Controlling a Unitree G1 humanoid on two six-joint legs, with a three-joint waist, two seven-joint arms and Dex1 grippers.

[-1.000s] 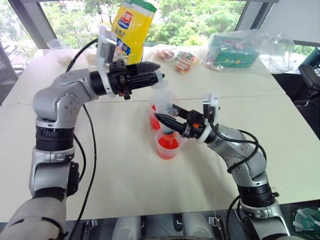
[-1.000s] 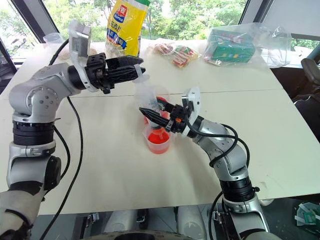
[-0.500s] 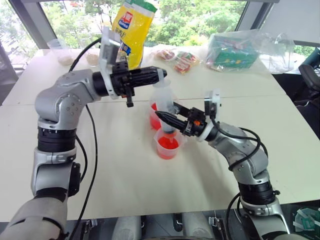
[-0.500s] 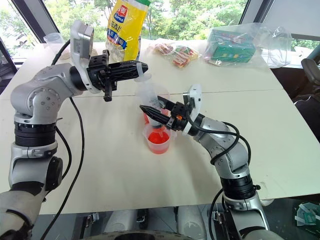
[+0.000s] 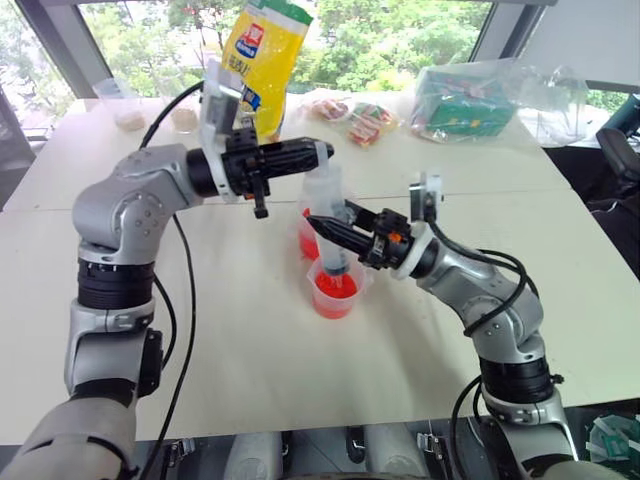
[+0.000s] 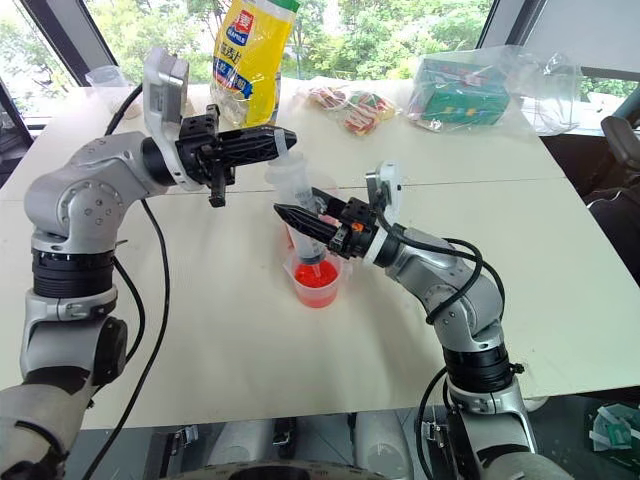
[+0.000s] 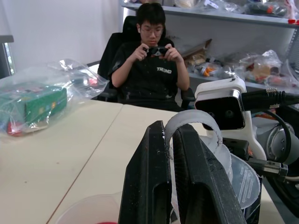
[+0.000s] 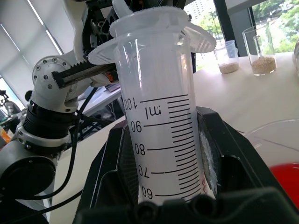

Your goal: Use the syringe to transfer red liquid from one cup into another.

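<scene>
Over the small clear tabbed cup (image 5: 335, 290) on the desk (image 5: 250, 330), holds the large clear scaled syringe (image 5: 331, 215) upright: right claw (image 5: 322, 225) clamped on barrel, left claw (image 5: 318, 153) newly closed on plunger top, probably ready to press.

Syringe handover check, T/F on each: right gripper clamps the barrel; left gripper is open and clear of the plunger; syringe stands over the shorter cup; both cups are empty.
1. The right gripper is shut on the syringe barrel. True.
2. The left gripper is open, clear of the plunger. False: it is shut on the plunger top.
3. The syringe stands over the shorter cup. True.
4. Both cups are empty. False: the shorter cup and the taller cup hold red liquid.
</scene>
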